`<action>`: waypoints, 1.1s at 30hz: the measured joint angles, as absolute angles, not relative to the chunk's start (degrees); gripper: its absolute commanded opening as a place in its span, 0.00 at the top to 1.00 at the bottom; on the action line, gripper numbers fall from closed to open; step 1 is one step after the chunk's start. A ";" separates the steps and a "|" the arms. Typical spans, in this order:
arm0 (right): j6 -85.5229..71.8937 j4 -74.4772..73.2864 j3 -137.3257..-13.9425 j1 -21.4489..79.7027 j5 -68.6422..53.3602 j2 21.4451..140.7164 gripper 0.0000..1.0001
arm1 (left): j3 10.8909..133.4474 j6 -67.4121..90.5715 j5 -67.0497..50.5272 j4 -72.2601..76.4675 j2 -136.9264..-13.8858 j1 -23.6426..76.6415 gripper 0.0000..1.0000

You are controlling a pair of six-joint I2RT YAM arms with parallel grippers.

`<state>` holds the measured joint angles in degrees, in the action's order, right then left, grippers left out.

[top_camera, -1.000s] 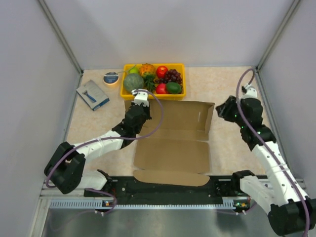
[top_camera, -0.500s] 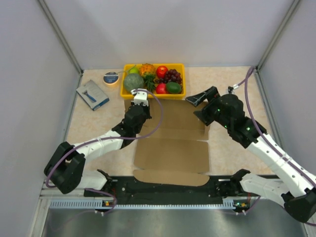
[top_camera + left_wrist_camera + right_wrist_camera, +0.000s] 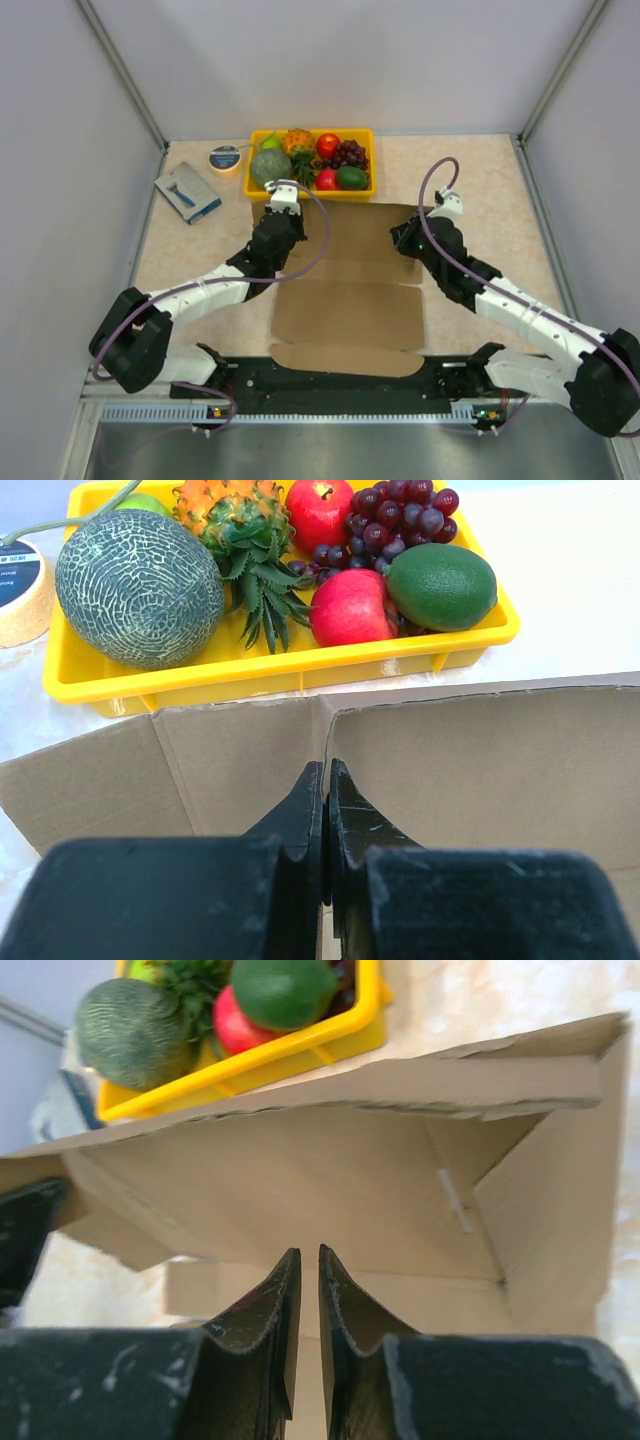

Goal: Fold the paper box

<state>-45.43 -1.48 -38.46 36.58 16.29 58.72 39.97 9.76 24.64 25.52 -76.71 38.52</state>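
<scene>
The paper box point(image 3: 350, 310) is brown cardboard, partly folded in the middle of the table, with its back wall raised in front of the fruit tray. My left gripper point(image 3: 285, 215) is at the back left corner. In the left wrist view point(image 3: 327, 765) its jaws are shut at the seam of the raised cardboard point(image 3: 480, 770), apparently pinching a corner flap seen edge-on. My right gripper point(image 3: 402, 238) is at the back right corner, inside the box. In the right wrist view point(image 3: 309, 1252) its jaws are nearly together with nothing between them, pointing at the back wall point(image 3: 300, 1180).
A yellow tray point(image 3: 345, 193) of plastic fruit stands right behind the box; it also shows in the left wrist view point(image 3: 250, 670) and the right wrist view point(image 3: 280, 1050). A blue-and-grey packet point(image 3: 187, 192) and a tape roll point(image 3: 225, 157) lie at the back left. Grey walls enclose the table.
My right arm has swung in from the table's right side to the box's back right corner, and the right side panel now stands further in. The left arm has not moved.
</scene>
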 measured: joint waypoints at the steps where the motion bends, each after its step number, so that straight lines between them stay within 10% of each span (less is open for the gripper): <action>1: -43.94 -0.27 -37.85 36.64 17.82 59.64 0.87 | 39.97 9.78 24.64 25.52 -76.66 38.52 1.00; 15: -39.66 14.87 -23.16 27.66 34.79 56.73 0.82 | 38.87 9.52 23.81 25.74 -73.84 38.52 1.00; 29: -35.57 37.36 -16.91 15.16 13.39 64.84 0.72 | 36.45 7.73 22.15 27.00 -72.44 38.50 1.00; 33: -37.17 34.30 -17.23 13.69 8.19 66.57 0.56 | 36.40 8.03 22.15 27.03 -72.44 38.52 1.00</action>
<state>-37.17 34.30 -17.23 13.69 8.19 66.57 36.40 8.03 22.15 27.03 -72.44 38.52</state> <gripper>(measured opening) 0.310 0.015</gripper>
